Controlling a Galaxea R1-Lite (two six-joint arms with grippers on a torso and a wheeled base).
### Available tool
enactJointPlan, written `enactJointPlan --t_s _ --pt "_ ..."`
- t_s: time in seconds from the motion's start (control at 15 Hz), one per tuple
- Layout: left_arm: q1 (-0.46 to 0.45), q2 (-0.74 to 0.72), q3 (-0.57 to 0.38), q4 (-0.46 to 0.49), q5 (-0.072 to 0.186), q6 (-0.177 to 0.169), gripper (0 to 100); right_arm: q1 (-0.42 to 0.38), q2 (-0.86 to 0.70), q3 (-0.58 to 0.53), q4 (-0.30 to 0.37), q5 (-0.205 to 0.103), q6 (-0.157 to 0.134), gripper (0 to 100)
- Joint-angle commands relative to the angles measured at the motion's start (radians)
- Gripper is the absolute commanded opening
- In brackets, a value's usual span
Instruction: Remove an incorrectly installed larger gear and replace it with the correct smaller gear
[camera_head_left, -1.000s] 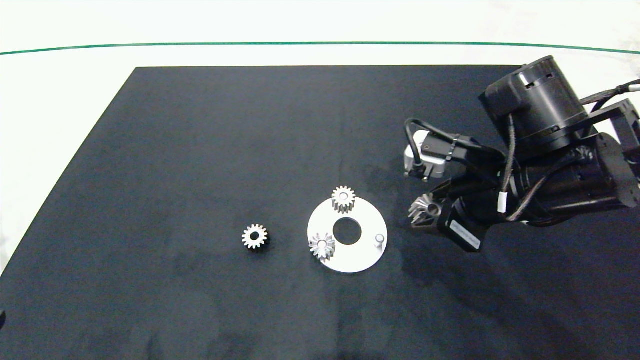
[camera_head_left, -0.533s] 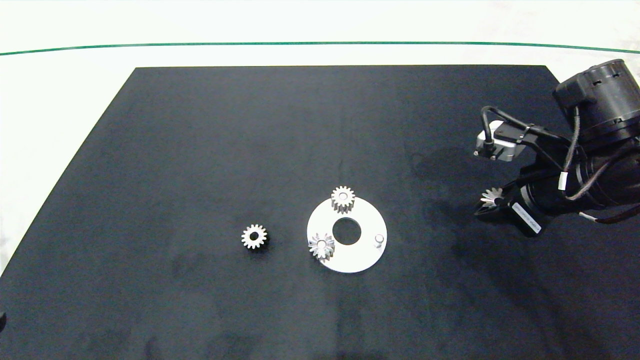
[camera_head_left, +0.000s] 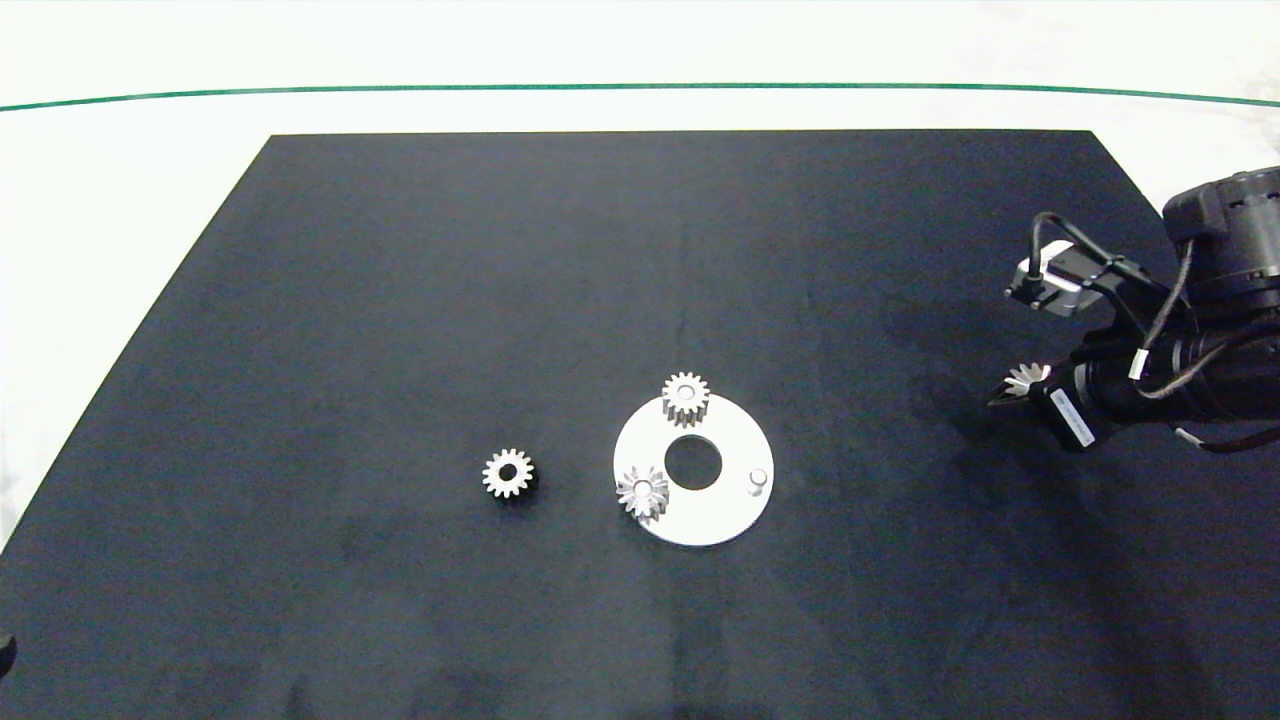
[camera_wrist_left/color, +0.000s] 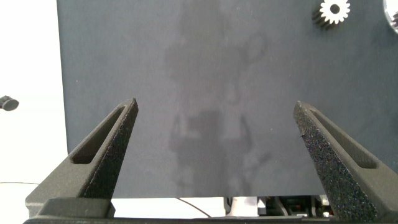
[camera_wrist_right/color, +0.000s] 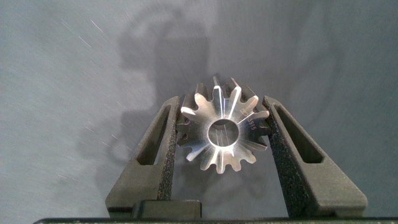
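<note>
The right gripper (camera_wrist_right/color: 222, 134) has its two grey fingers closed on the larger gear (camera_wrist_right/color: 221, 132), one finger pressed against each side of the toothed rim. The gear faces the wrist camera, so its long pointed teeth fan out around a small centre hole, and it hangs clear of the black mat (camera_wrist_right/color: 74, 68). In the head view the same right gripper (camera_head_left: 1022, 385) sits at the mat's right side, with the larger gear (camera_head_left: 1024, 379) showing as a bright toothed tip ahead of the dark arm.

Well to the left of this gripper lies a white round plate (camera_head_left: 722, 512) with a big centre hole. Nearest the gripper on that plate is a bare short peg (camera_head_left: 759, 479). Farther from it, a small silver gear (camera_head_left: 686, 396) sits at the plate's far rim, and a pointed-tooth silver gear (camera_head_left: 643, 491) sits at the plate's left rim. Beyond the plate, farthest from the gripper, the smaller gear (camera_head_left: 508, 473) lies flat on the black mat (camera_head_left: 400, 300), apart from the plate.

The left gripper (camera_wrist_left/color: 214, 127) is spread wide with nothing between its fingers, above the mat's near left part; the smaller gear (camera_wrist_left/color: 334, 12) appears far off in its view.
</note>
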Motion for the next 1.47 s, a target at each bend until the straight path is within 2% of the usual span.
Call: enactJointPlan --t_s 0.07,0.2,0.47,0.53,0.73,1.07,1.13,1.2,1.27,1.33,1.4,1.47 --pt "0.0 -0.001 0.01 0.003 0.001 0.0 100 -0.049 0.023 0.012 -0.001 0.022 0.005 28" --pt "0.0 -0.001 0.01 0.003 0.001 0.0 100 -0.067 0.027 0.012 -0.001 0.04 0.031 28" --pt "0.0 -0.004 0.016 0.003 0.001 0.002 100 -0.106 0.029 0.02 0.001 0.066 0.033 28" --pt "0.0 -0.004 0.016 0.003 0.001 0.002 100 -0.11 0.029 0.022 0.001 0.074 0.031 100" --pt "0.0 -0.005 0.016 0.003 0.001 0.002 100 -0.123 0.027 0.023 0.002 0.078 0.031 100" --pt "-0.005 -0.008 0.016 0.003 0.001 0.008 100 -0.138 -0.008 0.023 0.005 0.111 0.031 100" --pt "-0.008 -0.005 0.014 0.002 0.001 0.014 100 -0.139 -0.045 0.023 0.005 0.126 0.031 100" --pt "-0.011 -0.001 0.014 0.003 -0.001 0.038 100 -0.144 -0.074 0.023 0.013 0.149 0.031 100" --pt "-0.011 0.007 0.016 0.002 -0.007 0.078 100 -0.15 -0.117 0.023 0.025 0.175 0.031 100" --pt "-0.011 0.01 0.016 0.002 -0.01 0.094 100 -0.15 -0.135 0.023 0.034 0.184 0.031 100" --pt "-0.017 0.027 0.017 0.002 -0.016 0.14 100 -0.149 -0.197 0.022 0.083 0.206 0.031 100" --pt "-0.023 0.045 0.017 -0.001 -0.016 0.152 100 -0.144 -0.231 0.022 0.114 0.216 0.031 100"
